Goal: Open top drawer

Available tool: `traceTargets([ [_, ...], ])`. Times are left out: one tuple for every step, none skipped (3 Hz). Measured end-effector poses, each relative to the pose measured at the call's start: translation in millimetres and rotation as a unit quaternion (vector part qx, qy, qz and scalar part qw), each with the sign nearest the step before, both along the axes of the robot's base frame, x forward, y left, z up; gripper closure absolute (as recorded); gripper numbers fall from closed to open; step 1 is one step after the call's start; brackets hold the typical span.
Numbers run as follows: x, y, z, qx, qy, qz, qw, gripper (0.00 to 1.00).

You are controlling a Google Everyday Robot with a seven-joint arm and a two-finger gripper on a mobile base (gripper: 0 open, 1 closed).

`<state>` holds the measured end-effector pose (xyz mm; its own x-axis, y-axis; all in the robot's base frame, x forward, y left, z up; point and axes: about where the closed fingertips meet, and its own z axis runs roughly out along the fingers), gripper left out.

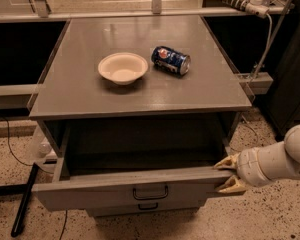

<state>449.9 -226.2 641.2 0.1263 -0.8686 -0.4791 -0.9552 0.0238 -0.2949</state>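
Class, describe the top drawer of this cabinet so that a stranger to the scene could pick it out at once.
Find the grey cabinet with a bowl and a can on top. Directly under that top, the top drawer is pulled out, showing a deep grey inside, with the gripper at its right front corner. Unlike the lower drawer beneath it, it is open.

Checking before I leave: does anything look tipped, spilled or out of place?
The soda can lies on its side on the cabinet top, beside the bowl; no spill shows. The top drawer stands open, with the gripper at its right end.
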Motion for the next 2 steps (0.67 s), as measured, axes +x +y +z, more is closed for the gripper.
traceTargets([
  [0.0,0.0,0.0,0.0,0.0,0.0,1.0,0.58],
  [-6.8,-0.6,-1.9,0.004,0.014,0.007,0.9999,0.35],
])
